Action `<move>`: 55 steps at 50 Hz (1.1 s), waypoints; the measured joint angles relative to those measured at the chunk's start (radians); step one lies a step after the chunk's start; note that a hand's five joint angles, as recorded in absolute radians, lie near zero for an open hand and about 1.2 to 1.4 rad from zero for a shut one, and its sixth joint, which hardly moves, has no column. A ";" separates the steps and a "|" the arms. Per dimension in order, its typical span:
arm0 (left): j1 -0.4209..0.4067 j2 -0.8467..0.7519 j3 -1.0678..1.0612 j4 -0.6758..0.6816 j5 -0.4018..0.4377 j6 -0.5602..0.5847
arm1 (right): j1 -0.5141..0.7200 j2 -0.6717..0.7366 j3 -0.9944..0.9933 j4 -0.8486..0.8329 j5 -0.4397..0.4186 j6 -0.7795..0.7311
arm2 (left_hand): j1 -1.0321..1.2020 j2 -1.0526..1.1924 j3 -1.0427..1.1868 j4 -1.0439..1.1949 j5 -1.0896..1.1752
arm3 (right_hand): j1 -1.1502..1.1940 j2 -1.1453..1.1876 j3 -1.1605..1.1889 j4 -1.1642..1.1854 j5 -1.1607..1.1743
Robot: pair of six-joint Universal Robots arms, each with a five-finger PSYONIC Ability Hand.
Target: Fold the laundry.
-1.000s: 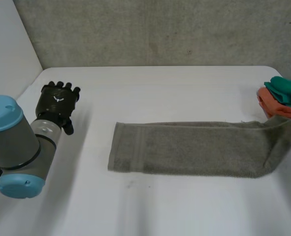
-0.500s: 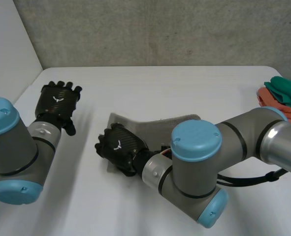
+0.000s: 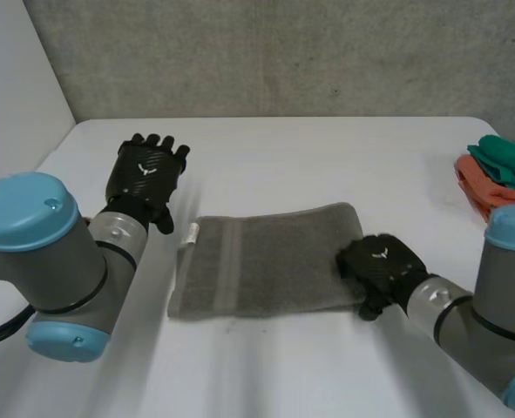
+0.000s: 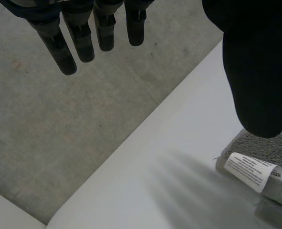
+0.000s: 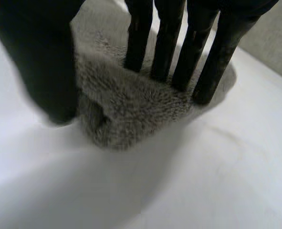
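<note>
White table (image 3: 327, 157) | grey towel (image 3: 266, 261) | folded end under right robot hand (image 3: 381, 264)

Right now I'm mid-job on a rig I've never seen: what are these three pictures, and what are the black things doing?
This is a two-armed robot; each arm ends in a black hand. The wide picture is from a camera behind the arms, looking down at the white table. The other two are from wrist cameras, each looking along its own palm. A grey towel, folded over, lies mid-table. The right hand moves straight fingers over the towel's folded end, gripping nothing. The left hand is open above the table, near the towel corner with the white label. A pile of orange and green cloth sits at the table's right side.
</note>
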 measured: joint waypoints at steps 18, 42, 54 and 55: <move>-0.001 0.041 -0.015 -0.013 -0.006 0.001 | 0.193 0.006 -0.184 -0.086 0.155 -0.248 | 0.000 0.000 0.000 0.000 0.000 | 0.358 0.468 0.507 0.514 0.496; 0.047 0.132 -0.010 -0.043 -0.025 -0.187 | 0.405 0.110 -0.360 -0.060 0.054 0.075 | 0.000 0.000 0.000 0.000 0.000 | -0.413 -0.479 -0.462 -0.442 -0.427; -0.138 0.030 0.068 -0.180 0.008 -0.346 | 0.219 0.095 -0.417 0.134 0.059 0.483 | 0.000 0.000 0.000 0.000 0.000 | -0.413 -0.479 -0.462 -0.442 -0.427; -0.149 0.011 0.076 -0.205 0.011 -0.362 | 0.219 0.119 -0.441 0.161 0.059 0.481 | 0.000 0.000 0.000 0.000 0.000 | -0.413 -0.479 -0.462 -0.442 -0.427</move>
